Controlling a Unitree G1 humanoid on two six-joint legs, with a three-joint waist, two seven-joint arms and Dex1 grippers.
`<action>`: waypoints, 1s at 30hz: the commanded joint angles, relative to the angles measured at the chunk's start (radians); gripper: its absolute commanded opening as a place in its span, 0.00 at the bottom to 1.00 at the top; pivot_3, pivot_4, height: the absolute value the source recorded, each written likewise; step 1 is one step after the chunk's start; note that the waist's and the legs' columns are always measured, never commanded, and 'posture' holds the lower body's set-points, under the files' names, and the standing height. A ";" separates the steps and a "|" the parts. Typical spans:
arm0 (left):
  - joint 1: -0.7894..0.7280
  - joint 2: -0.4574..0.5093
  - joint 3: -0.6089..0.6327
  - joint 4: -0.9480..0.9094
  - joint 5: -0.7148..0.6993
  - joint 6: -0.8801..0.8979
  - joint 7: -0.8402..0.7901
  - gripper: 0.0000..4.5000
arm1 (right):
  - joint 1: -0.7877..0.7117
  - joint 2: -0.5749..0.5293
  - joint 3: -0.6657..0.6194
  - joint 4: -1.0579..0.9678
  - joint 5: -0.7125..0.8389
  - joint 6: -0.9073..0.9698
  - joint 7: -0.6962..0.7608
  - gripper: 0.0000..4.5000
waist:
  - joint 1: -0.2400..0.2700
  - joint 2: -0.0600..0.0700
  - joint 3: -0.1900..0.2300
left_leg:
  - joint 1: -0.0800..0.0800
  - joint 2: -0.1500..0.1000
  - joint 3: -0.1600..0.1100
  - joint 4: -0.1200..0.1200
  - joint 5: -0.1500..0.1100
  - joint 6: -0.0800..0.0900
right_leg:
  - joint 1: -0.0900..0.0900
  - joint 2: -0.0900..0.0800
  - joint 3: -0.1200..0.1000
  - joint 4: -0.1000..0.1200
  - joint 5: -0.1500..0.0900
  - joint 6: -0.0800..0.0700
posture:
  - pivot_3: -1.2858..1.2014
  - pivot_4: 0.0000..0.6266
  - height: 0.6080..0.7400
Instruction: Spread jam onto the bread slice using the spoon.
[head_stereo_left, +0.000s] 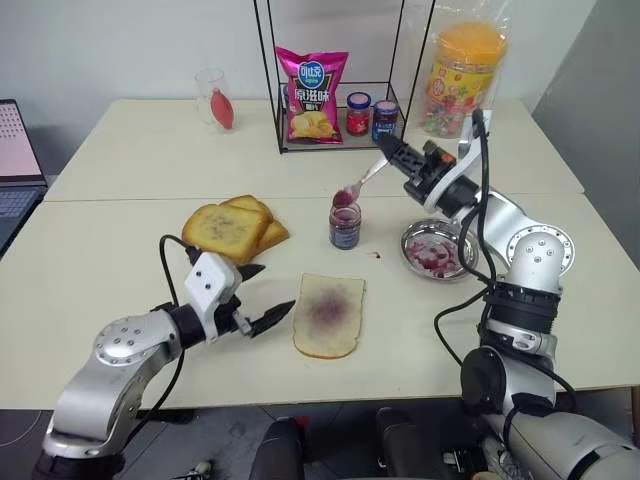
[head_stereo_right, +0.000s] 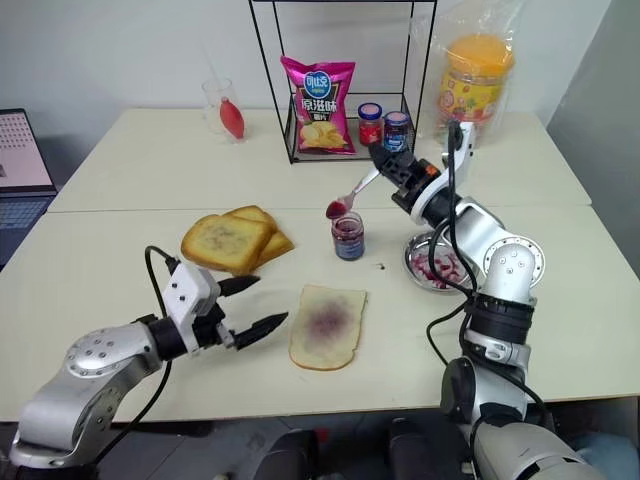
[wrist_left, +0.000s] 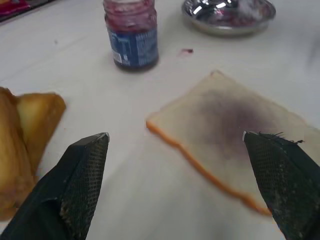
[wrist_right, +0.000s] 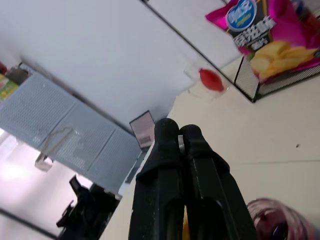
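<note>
While my right tool (head_stereo_left: 388, 148) stays out of it, clamped on the spoon (head_stereo_left: 357, 184) whose jam-smeared bowl hangs just above the open jar of jam (head_stereo_left: 345, 225), my left tool (head_stereo_left: 262, 296) moves with fingers spread wide. It is just left of the bread slice (head_stereo_left: 329, 315), which lies flat on the worktop (head_stereo_left: 120, 240) in front of the jar.

- An office or lab room staged as a breakfast corner, not a real kitchen
- Plain cream worktop (head_stereo_left: 120, 250) made of desks pushed together against a bare white wall
- An open laptop (head_stereo_left: 15, 165) at one edge
- A black wire rack (head_stereo_left: 340, 75) holding a crisp bag (head_stereo_left: 311, 95)
- Grey perforated panels (wrist_right: 65, 135) in the right wrist view
</note>
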 joint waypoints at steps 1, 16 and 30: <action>0.047 0.025 0.049 -0.041 0.001 -0.067 -0.041 1.00 | 0.050 -0.003 0.090 -0.121 0.022 0.021 0.028 0.01 | 0.000 0.000 0.000 | 0.000 0.000 0.000 0.000 0.000 0.000 | 0.000 0.000 0.000 0.000 -0.002 0.003 | 0.52 0.24 1.00; 0.243 0.032 0.065 -0.079 0.028 -0.182 -0.087 1.00 | 0.271 -0.159 0.598 -0.201 -0.397 -0.287 0.359 0.01 | 0.002 -0.001 0.000 | 0.000 0.001 0.002 0.001 0.000 0.000 | -0.001 -0.001 0.001 0.000 -0.004 0.002 | 0.52 0.24 1.00; 0.162 0.028 -0.010 -0.089 0.045 -0.157 -0.057 1.00 | 0.275 -0.249 0.626 -0.349 -0.566 -0.480 0.469 0.01 | 0.003 -0.002 -0.001 | 0.000 0.001 0.002 0.001 0.000 0.000 | -0.002 0.000 0.000 0.000 -0.003 0.005 | 0.52 0.24 1.00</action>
